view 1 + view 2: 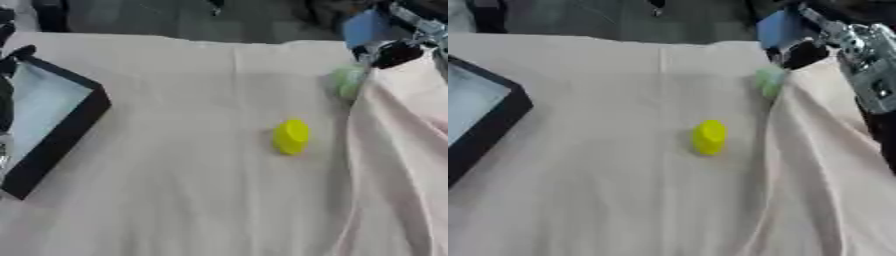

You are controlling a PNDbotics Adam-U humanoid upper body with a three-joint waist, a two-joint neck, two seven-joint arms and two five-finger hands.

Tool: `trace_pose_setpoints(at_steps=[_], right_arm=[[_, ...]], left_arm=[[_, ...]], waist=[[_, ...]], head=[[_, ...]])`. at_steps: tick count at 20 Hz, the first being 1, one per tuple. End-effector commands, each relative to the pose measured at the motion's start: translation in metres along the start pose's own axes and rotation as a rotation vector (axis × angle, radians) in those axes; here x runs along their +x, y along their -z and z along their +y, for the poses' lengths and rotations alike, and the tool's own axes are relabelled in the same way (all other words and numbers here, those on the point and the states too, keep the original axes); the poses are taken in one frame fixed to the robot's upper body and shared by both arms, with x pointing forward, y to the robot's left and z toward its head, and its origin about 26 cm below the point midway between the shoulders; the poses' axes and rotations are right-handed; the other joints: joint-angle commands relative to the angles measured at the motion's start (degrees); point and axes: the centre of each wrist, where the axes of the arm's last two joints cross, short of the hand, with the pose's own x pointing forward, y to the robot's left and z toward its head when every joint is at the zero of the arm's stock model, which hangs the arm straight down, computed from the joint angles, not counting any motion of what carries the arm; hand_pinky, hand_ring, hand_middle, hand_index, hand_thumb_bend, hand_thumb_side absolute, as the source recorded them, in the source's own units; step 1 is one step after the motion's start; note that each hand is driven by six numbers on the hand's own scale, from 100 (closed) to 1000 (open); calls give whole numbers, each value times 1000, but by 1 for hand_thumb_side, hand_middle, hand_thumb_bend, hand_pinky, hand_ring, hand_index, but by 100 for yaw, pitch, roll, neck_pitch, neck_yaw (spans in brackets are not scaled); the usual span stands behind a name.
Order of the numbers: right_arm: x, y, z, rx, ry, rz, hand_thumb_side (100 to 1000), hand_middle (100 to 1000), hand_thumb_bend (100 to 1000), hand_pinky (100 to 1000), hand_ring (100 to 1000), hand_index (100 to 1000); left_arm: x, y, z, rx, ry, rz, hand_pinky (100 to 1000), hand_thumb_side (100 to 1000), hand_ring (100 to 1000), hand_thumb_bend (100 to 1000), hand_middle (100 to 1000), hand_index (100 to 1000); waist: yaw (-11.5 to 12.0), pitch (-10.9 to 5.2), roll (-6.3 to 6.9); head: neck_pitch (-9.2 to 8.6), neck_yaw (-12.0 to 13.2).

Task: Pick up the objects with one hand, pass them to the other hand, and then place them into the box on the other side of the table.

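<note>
While the right hand [802, 50] hovers, fingers unreadable, the yellow object [709, 137] lies well apart

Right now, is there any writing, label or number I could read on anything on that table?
None can be read.
Yellow object: plain, no marks visible.
Pale green object: blurred, no text to make out.
Black box: no label showing.
Blue thing by the right arm: no writing visible.

The object [291, 136] is yellow, another object [347, 80] pale green, the cloth [192, 190] beige, the box [54, 125] black with pale blue inside.
</note>
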Motion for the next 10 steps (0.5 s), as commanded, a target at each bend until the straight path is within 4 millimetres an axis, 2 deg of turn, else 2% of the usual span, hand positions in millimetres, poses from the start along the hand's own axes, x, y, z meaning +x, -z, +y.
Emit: trace_pose_setpoints(at_steps=[1, 10], right_arm=[[23, 6, -2, -68, -3, -56, 100, 563, 100, 766, 644, 643], [60, 13, 36, -111, 72, -144, 100, 543, 100, 747, 620, 636]], left_arm=[[15, 4, -5, -74, 32, -26, 847, 762, 1000, 145, 957, 800], [30, 5, -30, -288, 83, 43, 851, 723, 1000, 164, 970, 807]], waist=[[17, -102, -56], [124, -83, -39]], head=[[-70, 11], [-199, 135]])
